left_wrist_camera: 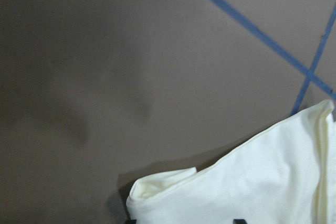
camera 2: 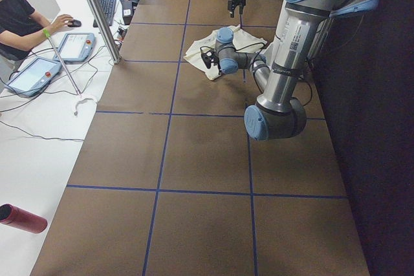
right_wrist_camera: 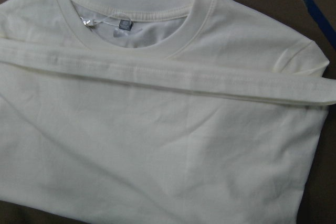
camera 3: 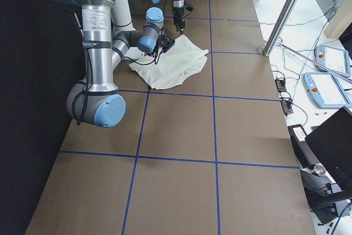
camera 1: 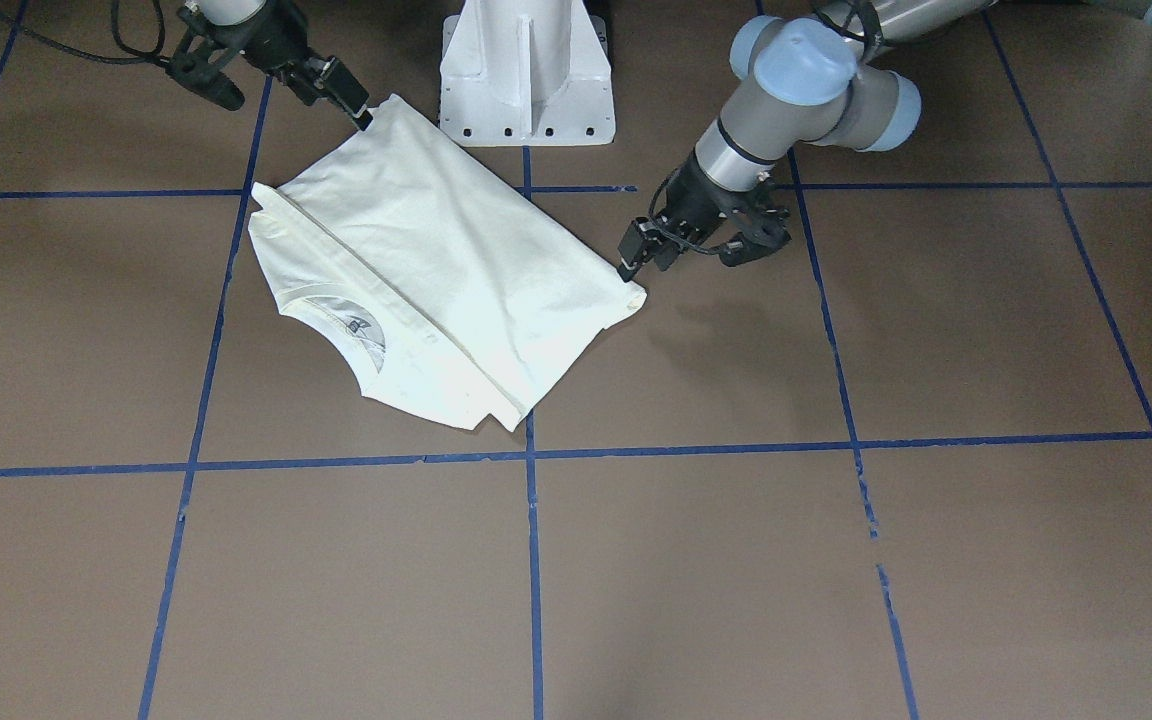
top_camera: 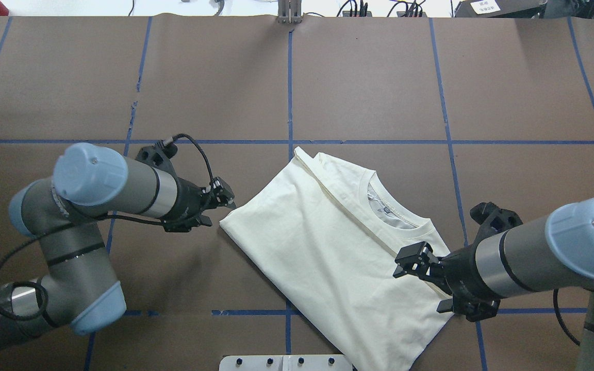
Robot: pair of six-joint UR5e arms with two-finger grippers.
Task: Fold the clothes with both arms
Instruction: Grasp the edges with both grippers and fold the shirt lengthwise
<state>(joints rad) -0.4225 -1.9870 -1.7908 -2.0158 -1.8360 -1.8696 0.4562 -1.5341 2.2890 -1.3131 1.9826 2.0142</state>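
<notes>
The T-shirt lies on the brown table, folded into a slanted oblong with its plain cream side up. Seen from the overhead camera it sits at about 5 o'clock from the table's middle, and its lowest corner is near my white pedestal at 6 o'clock. The collar faces up at the shirt's 2 o'clock, with the neck label showing inside it. A long doubled band of cloth runs across the body just below the collar.

My left gripper hangs at the shirt's 10 o'clock corner, just beside the cloth. My left wrist camera shows only two dark tips at the bottom edge of its picture, one on either side of that rolled corner, so the jaws seem to stand wide with nothing clamped.

My right gripper is at the shirt's 3 o'clock, over the edge below the shoulder. From the front camera its tip looks right at the cloth's corner nearest the pedestal. My right wrist camera shows the shirt and none of my fingers, so I cannot tell how those jaws stand.

Blue tape lines cross the table, and one passes under the shirt
</notes>
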